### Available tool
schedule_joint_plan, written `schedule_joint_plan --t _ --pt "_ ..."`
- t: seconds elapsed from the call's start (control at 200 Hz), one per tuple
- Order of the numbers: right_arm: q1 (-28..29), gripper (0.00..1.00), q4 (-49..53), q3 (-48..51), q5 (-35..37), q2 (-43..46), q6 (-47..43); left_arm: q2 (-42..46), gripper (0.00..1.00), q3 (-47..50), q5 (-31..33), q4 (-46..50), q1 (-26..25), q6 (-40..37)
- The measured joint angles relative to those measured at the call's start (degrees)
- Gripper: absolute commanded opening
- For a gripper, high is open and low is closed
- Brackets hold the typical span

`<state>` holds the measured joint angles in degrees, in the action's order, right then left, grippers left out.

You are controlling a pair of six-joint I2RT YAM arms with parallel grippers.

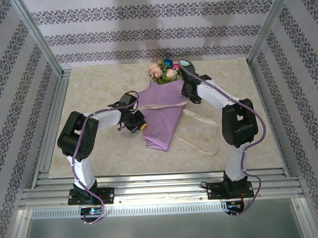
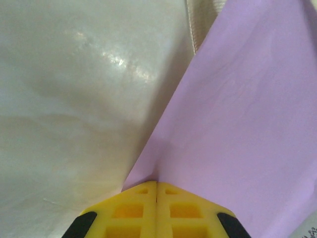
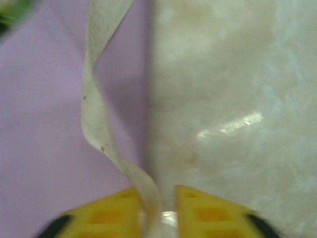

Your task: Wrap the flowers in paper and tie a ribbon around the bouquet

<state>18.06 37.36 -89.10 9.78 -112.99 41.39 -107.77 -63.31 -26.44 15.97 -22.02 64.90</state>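
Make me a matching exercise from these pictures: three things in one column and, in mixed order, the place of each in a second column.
Things
1. lilac wrapping paper sheet
2. cream floppy ribbon
3. pink, peach and blue artificial flowers

Places
A. poking out at the far end of the wrap
B. edge pinched in the left claw
C. running into the right claw

Pairs: 1-B, 2-C, 3-A.

1. bouquet: cone of lilac paper, lying flat at frame centre, narrow end lowest.
2. flowers: pink, peach and blue blooms at top centre.
3. ribbon: cream, slack loop right of the cone.
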Motion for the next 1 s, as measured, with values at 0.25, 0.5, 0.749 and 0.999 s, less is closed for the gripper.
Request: schedule_joint_plan --t 0.25,0.5,0.749,0.999 --pt "-6.51 0.59 1.81 15.30 -4.11 10.08 3.85 0.00 0.01 0.00 -0.50 0.02 0.00 -0.02" --pt "-16.83 0.60 2.49 31.65 -8.87 26.36 19.67 0.02 0.01 0.00 -0.52 0.02 0.00 0.00" --pt "-13.35 0.65 1.79 24.70 -17.62 17.90 42.73 0.04 0.01 0.00 -0.50 0.04 0.00 0.00" --pt "-13.07 0.66 1.60 19.80 -20.31 8.61 57.77 0.28 0.01 0.00 -0.55 0.04 0.00 0.00"
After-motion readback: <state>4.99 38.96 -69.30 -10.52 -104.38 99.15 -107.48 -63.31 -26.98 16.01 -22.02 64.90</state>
